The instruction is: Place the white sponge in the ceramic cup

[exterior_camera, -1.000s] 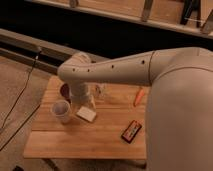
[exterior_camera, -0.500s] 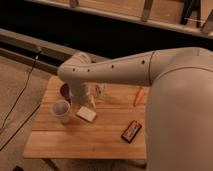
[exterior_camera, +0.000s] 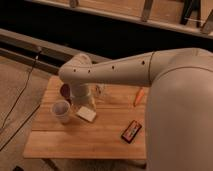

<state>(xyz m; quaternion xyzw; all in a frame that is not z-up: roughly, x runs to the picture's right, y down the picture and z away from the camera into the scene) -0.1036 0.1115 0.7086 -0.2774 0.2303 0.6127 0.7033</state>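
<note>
The white sponge (exterior_camera: 86,114) lies flat on the wooden table (exterior_camera: 85,140), just right of the ceramic cup (exterior_camera: 61,111), which stands upright near the table's left side. My arm reaches in from the right and bends down over the table's back left. The gripper (exterior_camera: 81,103) hangs below the wrist, just above and behind the sponge, between the sponge and the cup. The arm hides its fingertips.
A dark maroon bowl (exterior_camera: 65,90) sits behind the cup, partly hidden by the arm. A small clear glass (exterior_camera: 99,92) stands behind the sponge. An orange carrot-like object (exterior_camera: 139,96) lies at the back right. A black rectangular object with red markings (exterior_camera: 131,131) lies at the front right.
</note>
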